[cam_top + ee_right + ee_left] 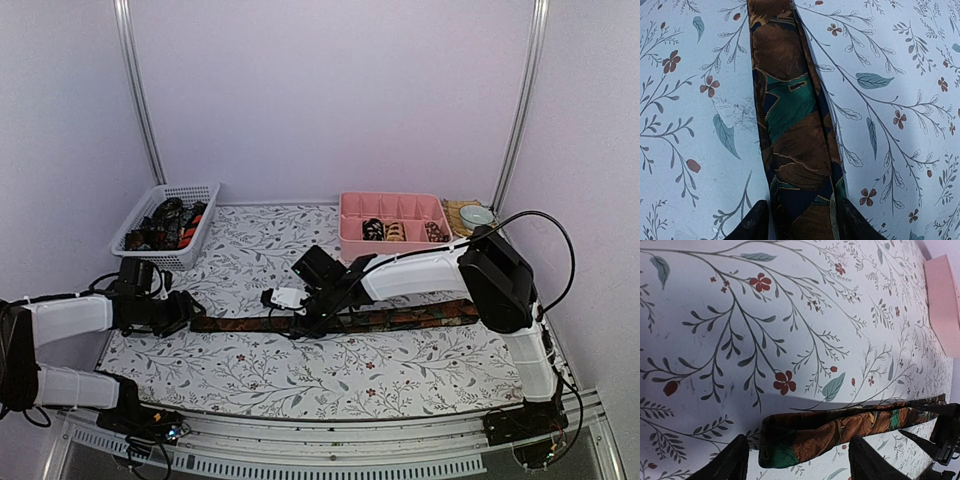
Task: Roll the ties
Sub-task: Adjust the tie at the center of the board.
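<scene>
While tie [400, 318] lies flat, left gripper [800, 462] flanks end, right gripper [802, 222] midsection.

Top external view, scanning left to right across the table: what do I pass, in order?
White mesh basket → right gripper → pink tray → small bowl.

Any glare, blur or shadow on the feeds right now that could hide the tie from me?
Top external: soft, even pinkish light, no glare, the tie clear across the tablecloth. Left wrist: tie end sharp, a soft shadow band on the tablecloth just above it, the pink tray washed out at the frame edge. Right wrist: sharp, bluish cast, a thin shadow along one tie edge.
</scene>
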`<act>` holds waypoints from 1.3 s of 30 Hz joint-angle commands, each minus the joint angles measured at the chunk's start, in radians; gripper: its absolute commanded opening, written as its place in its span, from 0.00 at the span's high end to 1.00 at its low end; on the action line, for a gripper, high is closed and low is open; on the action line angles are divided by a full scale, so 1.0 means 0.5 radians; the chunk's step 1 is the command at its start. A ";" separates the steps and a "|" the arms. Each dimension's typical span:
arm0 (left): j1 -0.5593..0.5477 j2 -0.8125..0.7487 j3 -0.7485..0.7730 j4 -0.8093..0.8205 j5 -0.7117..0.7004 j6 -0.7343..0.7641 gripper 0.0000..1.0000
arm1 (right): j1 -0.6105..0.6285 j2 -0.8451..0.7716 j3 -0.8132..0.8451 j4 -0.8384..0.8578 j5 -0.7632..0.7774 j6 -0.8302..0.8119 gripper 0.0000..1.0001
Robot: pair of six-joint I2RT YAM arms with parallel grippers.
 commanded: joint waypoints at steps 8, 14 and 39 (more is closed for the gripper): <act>0.027 0.024 -0.025 0.027 0.009 0.001 0.32 | 0.040 -0.078 -0.188 -0.160 0.177 -0.055 0.61; 0.026 0.028 -0.022 0.029 0.003 -0.004 0.32 | 0.041 -0.060 -0.167 -0.192 0.188 -0.036 0.48; 0.089 -0.168 -0.602 0.760 0.186 -0.207 0.33 | -0.103 -0.129 0.317 -0.626 -0.513 0.265 0.34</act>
